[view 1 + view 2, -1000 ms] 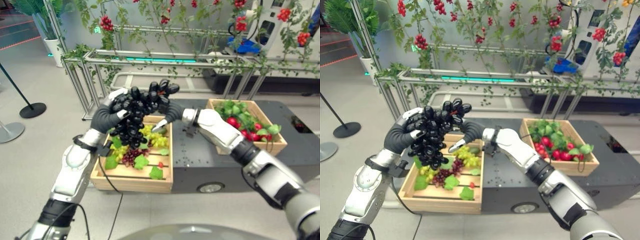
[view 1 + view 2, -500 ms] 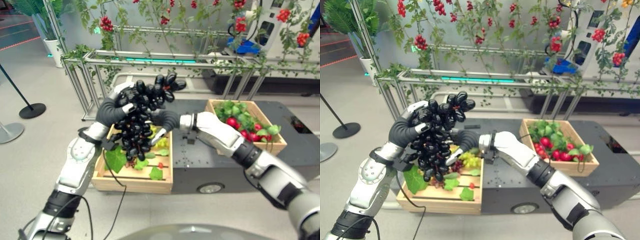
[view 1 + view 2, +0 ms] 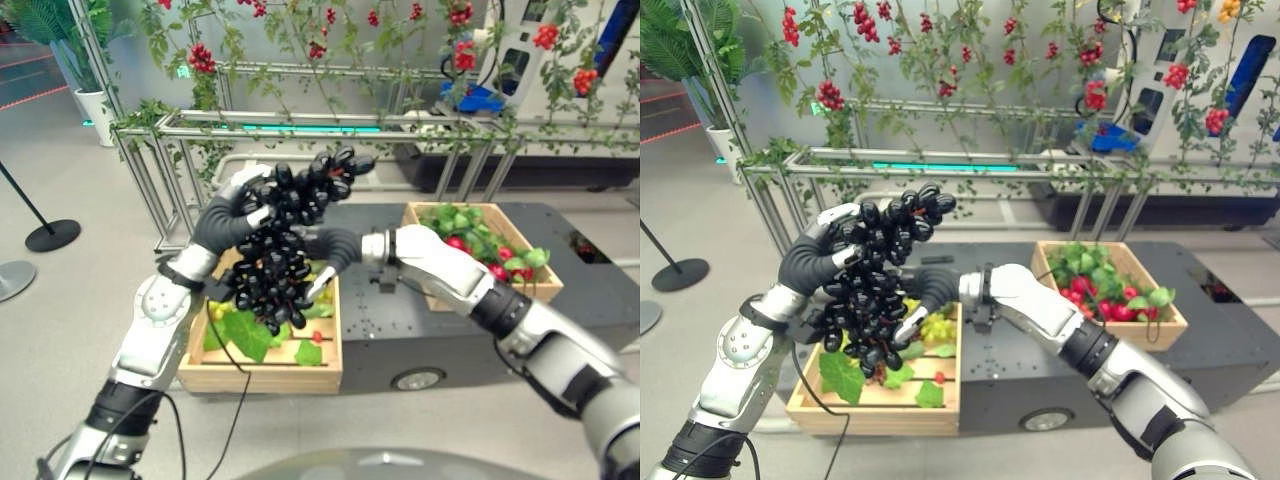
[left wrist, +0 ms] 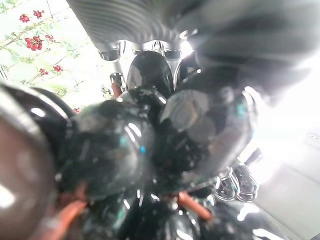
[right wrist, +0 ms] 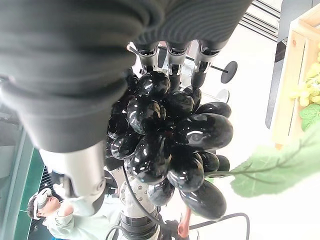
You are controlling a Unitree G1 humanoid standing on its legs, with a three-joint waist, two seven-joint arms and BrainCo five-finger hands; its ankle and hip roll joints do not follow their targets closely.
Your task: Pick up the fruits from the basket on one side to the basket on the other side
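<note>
In the left eye view, the left hand [image 3: 232,215] is clutching a big bunch of glossy black grapes [image 3: 280,250] up above the left-side wooden slatted basket [image 3: 262,368]. The right hand [image 3: 335,247] is reaching in beside the bunch. In the right eye view, the right-side wooden basket of red and green fruit [image 3: 1110,282] is waiting well apart. In the right wrist view, the right hand's fingers [image 5: 172,57] are spread open beside the grapes: a handover, seemingly. Next, the left hand must let go.

silver-grey arms, dark ribbed covers on left hand [image 3: 222,222] and right hand [image 3: 333,247], silver dark-tipped fingers
</note>
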